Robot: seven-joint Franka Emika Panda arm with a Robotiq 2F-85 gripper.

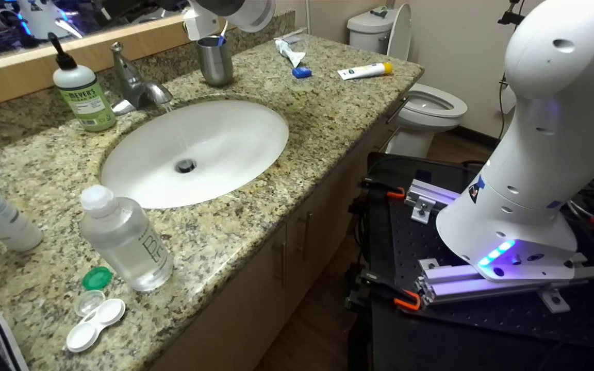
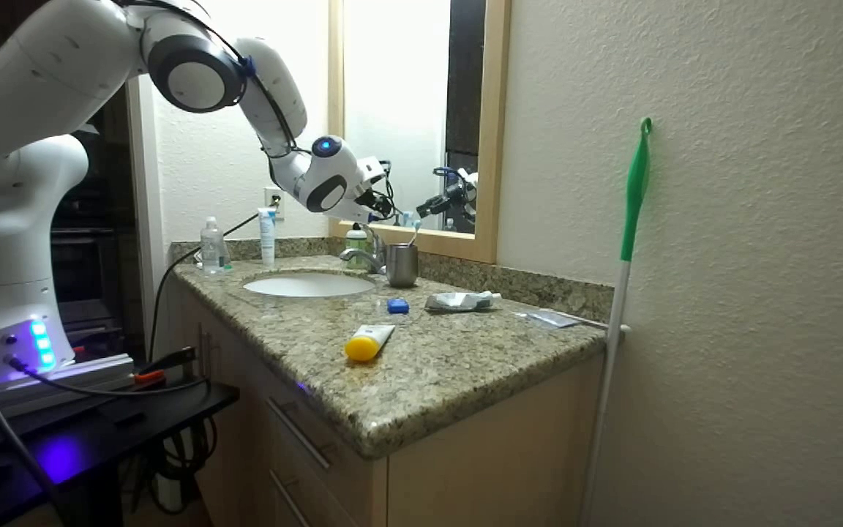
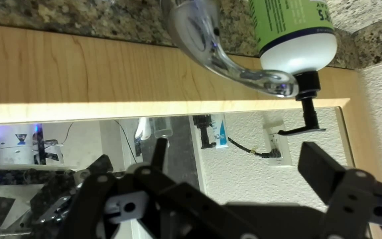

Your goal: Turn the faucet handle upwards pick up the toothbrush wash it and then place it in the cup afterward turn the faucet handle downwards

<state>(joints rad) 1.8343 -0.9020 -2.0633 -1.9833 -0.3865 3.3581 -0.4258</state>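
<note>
A speckled tan granite counter (image 1: 323,111) surrounds the white oval basin (image 1: 235,154) below a wood-framed mirror (image 2: 495,124). On my wrist feed I see the black two-fingered gripper (image 3: 234,149) spread wide, near but apart from the short shiny chrome faucet handle (image 3: 224,64). A blue-and-white toothbrush (image 1: 220,40) leans inside the plain grey metallic cylindrical tumbler (image 1: 216,64), upright near the small chrome faucet (image 1: 134,85), whose spout (image 1: 158,94) trickles water (image 1: 168,107).
</note>
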